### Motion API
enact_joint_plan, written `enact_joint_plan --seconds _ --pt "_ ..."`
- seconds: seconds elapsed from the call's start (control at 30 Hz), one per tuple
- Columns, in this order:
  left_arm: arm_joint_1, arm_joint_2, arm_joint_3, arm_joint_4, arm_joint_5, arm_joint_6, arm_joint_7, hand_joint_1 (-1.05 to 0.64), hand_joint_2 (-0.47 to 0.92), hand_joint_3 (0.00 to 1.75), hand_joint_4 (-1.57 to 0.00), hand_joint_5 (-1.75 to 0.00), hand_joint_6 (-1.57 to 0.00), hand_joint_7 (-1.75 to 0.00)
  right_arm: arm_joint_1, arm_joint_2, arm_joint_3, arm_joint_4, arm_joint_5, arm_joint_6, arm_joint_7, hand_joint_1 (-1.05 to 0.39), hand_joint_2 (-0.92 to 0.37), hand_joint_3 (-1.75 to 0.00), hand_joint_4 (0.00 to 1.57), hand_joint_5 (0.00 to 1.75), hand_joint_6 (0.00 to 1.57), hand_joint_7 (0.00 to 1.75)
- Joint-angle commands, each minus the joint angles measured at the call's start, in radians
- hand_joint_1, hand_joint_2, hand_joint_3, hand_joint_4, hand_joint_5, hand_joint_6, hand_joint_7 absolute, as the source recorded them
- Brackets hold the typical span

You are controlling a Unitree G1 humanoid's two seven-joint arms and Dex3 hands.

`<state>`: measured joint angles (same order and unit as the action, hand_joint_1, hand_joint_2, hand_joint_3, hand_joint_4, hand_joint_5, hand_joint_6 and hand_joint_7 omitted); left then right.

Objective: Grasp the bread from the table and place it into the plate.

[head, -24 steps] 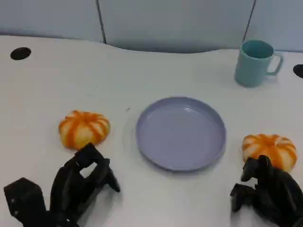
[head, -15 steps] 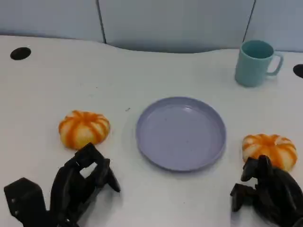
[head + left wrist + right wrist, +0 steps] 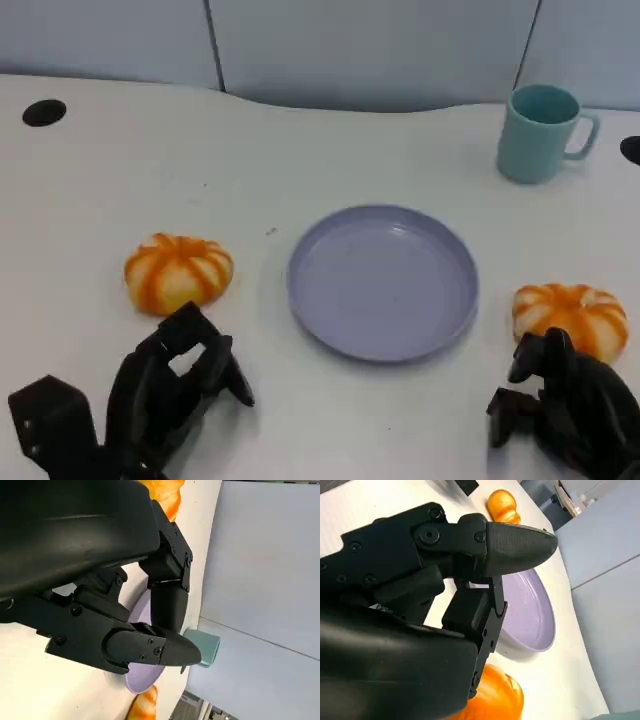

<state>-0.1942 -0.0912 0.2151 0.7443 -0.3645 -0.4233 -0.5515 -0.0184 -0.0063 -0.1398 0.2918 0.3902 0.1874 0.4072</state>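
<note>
A lavender plate (image 3: 382, 281) sits on the white table (image 3: 300, 160), and everything else is placed around it. To the plate's left, a short way off, lies an orange-and-cream striped bread roll (image 3: 178, 272), resting on the table and touched by nothing. A second striped roll (image 3: 571, 317) lies just to the plate's right, also on the table; neither roll is in the plate. Nearer the robot than the left roll, and to the plate's lower left, the left hand (image 3: 170, 385) hovers close to that roll with its fingers closed and nothing between them. The right hand (image 3: 560, 405) sits to the plate's lower right, right up against the near edge of the second roll, fingers closed and holding nothing; whether it touches the roll cannot be told. Beyond the plate, toward its far right, a teal mug (image 3: 541, 132) stands upright with its handle turned away from the plate.
</note>
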Motion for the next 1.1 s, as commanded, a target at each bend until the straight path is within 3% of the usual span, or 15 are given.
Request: enact_joint_plan --seconds 0.03,0.2,0.27,0.4,0.43,0.47,0.53,0.57,0.6,0.67,0.73,0.8,0.93,1.03,1.1 --pt "-0.011 0.016 0.003 -0.002 0.006 -0.010 0.004 -0.76 0.92 0.28 -0.86 -1.75 -0.65 -1.71 0.017 -0.008 -0.006 0.008 -0.004 0.014 -0.012 -0.45 -0.92 -0.53 1.32 1.26 1.22 1.16" --pt "-0.012 0.014 0.008 -0.017 -0.013 0.018 -0.001 -0.76 0.92 0.26 -0.86 -1.75 -0.65 -1.70 0.013 -0.005 -0.009 0.013 0.001 0.017 -0.012 -0.45 -0.92 -0.51 1.33 1.25 1.22 1.16" --pt "-0.011 0.017 0.008 -0.027 -0.016 0.022 -0.005 -0.77 0.92 0.31 -0.79 -1.75 -0.54 -1.66 0.013 -0.005 -0.010 0.014 0.003 0.016 -0.008 -0.45 -0.92 -0.51 1.33 1.24 1.22 1.16" --pt "-0.009 0.018 0.008 -0.035 -0.018 0.027 -0.006 -0.78 0.92 0.32 -0.75 -1.75 -0.50 -1.63 0.013 -0.005 -0.010 0.014 0.004 0.016 -0.006 -0.45 -0.92 -0.51 1.33 1.24 1.21 1.16" --pt "-0.017 0.024 0.008 -0.018 0.004 -0.046 -0.005 -0.78 0.92 0.32 -0.75 -1.75 -0.50 -1.63 0.016 -0.008 -0.003 0.009 -0.004 0.014 -0.007 -0.45 -0.92 -0.51 1.33 1.24 1.21 1.16" --pt "-0.023 0.030 0.007 -0.003 0.026 -0.110 -0.002 -0.75 0.92 0.28 -0.60 -1.50 -0.45 -1.22 0.017 -0.010 0.001 0.005 -0.010 0.014 -0.008 -0.46 -0.92 -0.53 1.32 1.25 1.21 1.17" --pt "-0.032 0.053 -0.007 0.030 0.092 -0.234 0.016 -0.74 0.92 0.28 -0.52 -1.24 -0.45 -0.81 0.016 -0.008 0.001 0.006 -0.008 0.016 -0.007 -0.46 -0.92 -0.52 1.32 1.26 1.21 1.17" --pt "-0.036 0.059 -0.010 0.044 0.107 -0.261 0.021 -0.74 0.92 0.29 -0.51 -1.12 -0.46 -0.65 0.016 -0.007 -0.001 0.008 -0.005 0.017 -0.006 -0.45 -0.92 -0.52 1.32 1.26 1.21 1.18" --pt "-0.041 0.081 -0.023 0.060 0.155 -0.322 0.039 -0.74 0.92 0.29 -0.50 -1.09 -0.47 -0.59 0.015 -0.004 -0.001 0.009 -0.004 0.018 -0.008 -0.45 -0.92 -0.51 1.32 1.26 1.21 1.18" --pt "-0.052 0.117 -0.043 0.084 0.235 -0.418 0.077 -0.72 0.92 0.34 -0.39 -0.76 -0.45 -0.24 0.012 -0.001 0.000 0.010 -0.001 0.025 -0.010 -0.45 -0.92 -0.50 1.32 1.25 1.21 1.16" --pt "-0.061 0.147 -0.059 0.095 0.303 -0.472 0.127 -0.71 0.92 0.34 -0.37 -0.66 -0.45 -0.14 0.013 0.001 0.002 0.004 -0.002 0.031 -0.014 -0.46 -0.92 -0.50 1.33 1.24 1.21 1.16" --pt "-0.067 0.177 -0.075 0.092 0.379 -0.501 0.194 -0.74 0.92 0.32 -0.19 -0.49 -0.37 -0.05 0.015 0.002 0.003 -0.004 -0.003 0.037 -0.019 -0.45 -0.92 -0.50 1.32 1.24 1.21 1.16" --pt "-0.082 0.254 -0.109 0.067 0.533 -0.532 0.319 -0.77 0.92 0.29 -0.06 -0.36 -0.26 0.00 0.018 0.009 0.001 -0.013 0.004 0.051 -0.029 -0.44 -0.92 -0.50 1.32 1.24 1.21 1.18" --pt "-0.093 0.333 -0.136 0.028 0.733 -0.562 0.489 -0.75 0.92 0.25 -0.01 -0.30 -0.19 0.00 0.019 0.012 0.001 -0.016 0.004 0.051 -0.030 -0.44 -0.92 -0.50 1.32 1.24 1.21 1.18" --pt "-0.087 0.377 -0.156 -0.038 0.853 -0.511 0.587 -0.77 0.92 0.24 0.00 -0.24 -0.16 0.00 0.021 0.016 -0.001 -0.018 0.009 0.051 -0.029 -0.44 -0.92 -0.50 1.32 1.24 1.20 1.19"
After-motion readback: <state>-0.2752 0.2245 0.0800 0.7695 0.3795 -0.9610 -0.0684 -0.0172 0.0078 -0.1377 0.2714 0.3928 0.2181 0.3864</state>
